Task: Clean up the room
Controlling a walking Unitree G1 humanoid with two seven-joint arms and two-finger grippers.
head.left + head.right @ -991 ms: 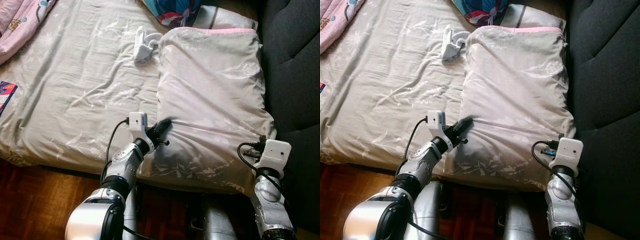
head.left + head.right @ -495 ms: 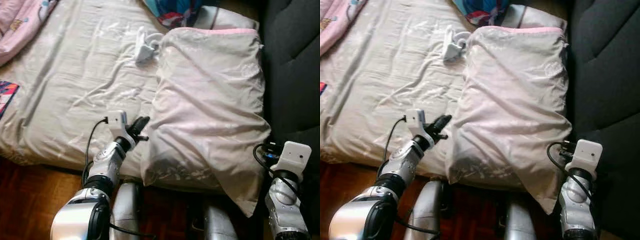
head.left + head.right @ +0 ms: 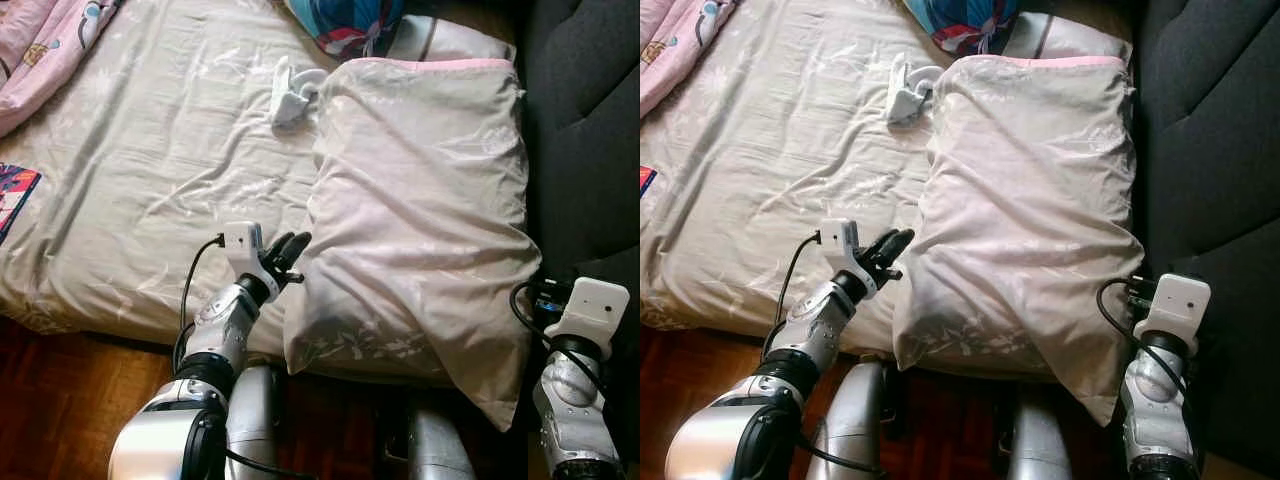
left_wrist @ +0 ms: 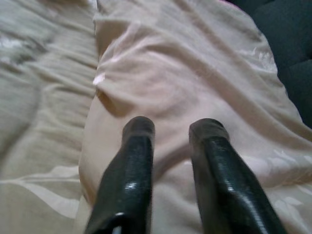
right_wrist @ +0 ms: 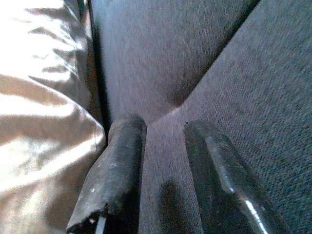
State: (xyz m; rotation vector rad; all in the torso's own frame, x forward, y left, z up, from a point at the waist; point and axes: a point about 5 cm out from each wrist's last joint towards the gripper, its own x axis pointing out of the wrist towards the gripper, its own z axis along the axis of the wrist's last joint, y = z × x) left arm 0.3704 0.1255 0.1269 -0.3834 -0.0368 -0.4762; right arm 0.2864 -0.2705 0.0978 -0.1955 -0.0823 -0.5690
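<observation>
Pillow (image 3: 420, 210), in a pale beige floral case with a pink edge at its far end, lies lengthwise on the right side of the bed, against the dark upholstered headboard (image 3: 585, 120). Its near end overhangs the bed's front edge, and one near corner droops toward the floor on the right.

Left gripper (image 3: 290, 252) sits at the pillow's near left edge. Its two black fingers (image 4: 131, 170) are parted with nothing between them, their tips at or just above the case fabric; contact cannot be confirmed.

Right gripper (image 5: 163, 146) is low at the right, beside the pillow's drooping corner. Its fingers are spread apart and empty, pointing at the dark grey fabric of the headboard, with the pillow's edge just beside one finger.

Bedsheet (image 3: 150, 170), beige with the same floral print, is wrinkled across the mattress. A small crumpled white cloth (image 3: 292, 92) lies on it, touching the pillow's far left corner. A blue and red patterned item (image 3: 345, 22) sits at the head of the bed, beyond the pillow. A pink printed blanket (image 3: 45, 50) occupies the far left corner. A colourful flat item (image 3: 12, 195), partly cut off, rests at the left edge. Dark wooden floor (image 3: 70, 410) shows below the bed.
</observation>
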